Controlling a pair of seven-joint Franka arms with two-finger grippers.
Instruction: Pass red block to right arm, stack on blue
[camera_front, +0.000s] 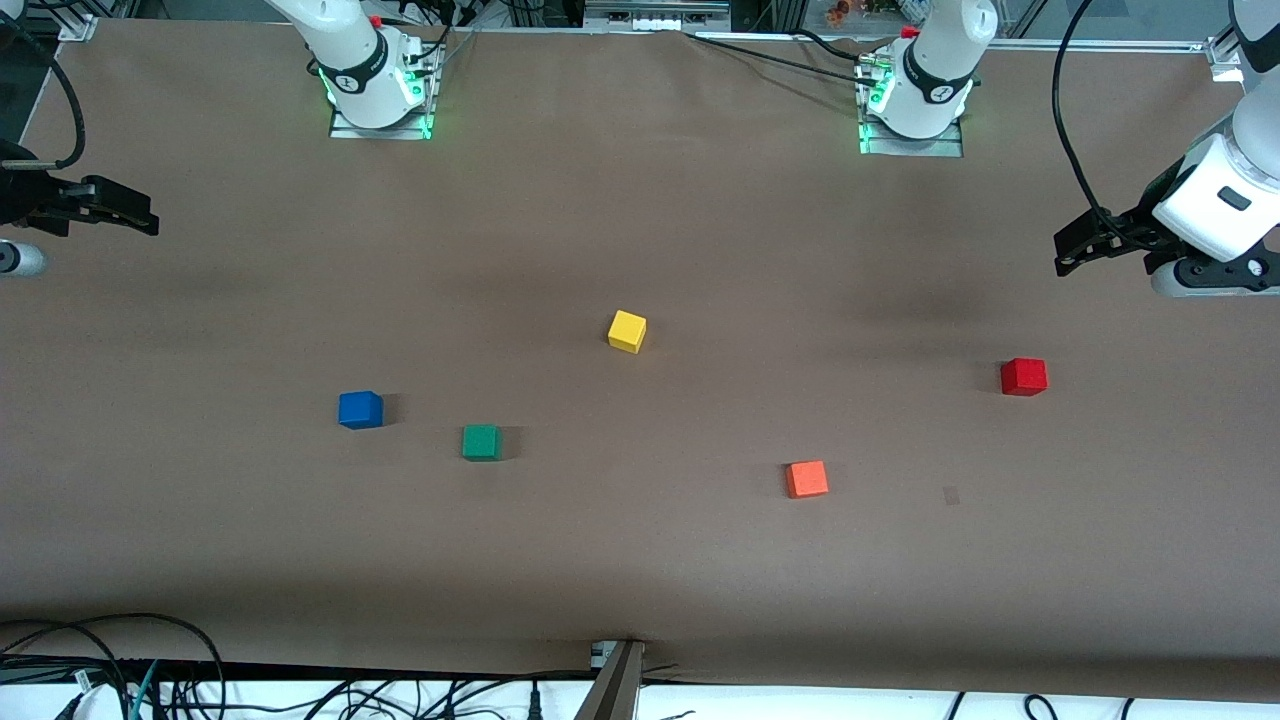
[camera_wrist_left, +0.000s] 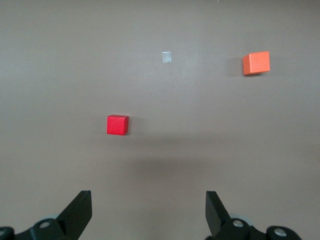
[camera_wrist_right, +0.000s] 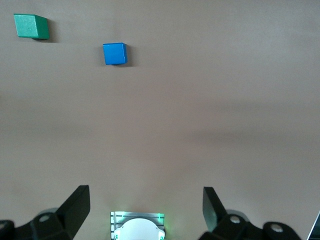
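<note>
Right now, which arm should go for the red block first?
Left. The red block lies at the left arm's end of the table, and the left gripper hangs open there. The right gripper waits, open, at the right arm's end.

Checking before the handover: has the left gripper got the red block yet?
No: the red block sits alone on the table, and the left gripper hangs open above it.
</note>
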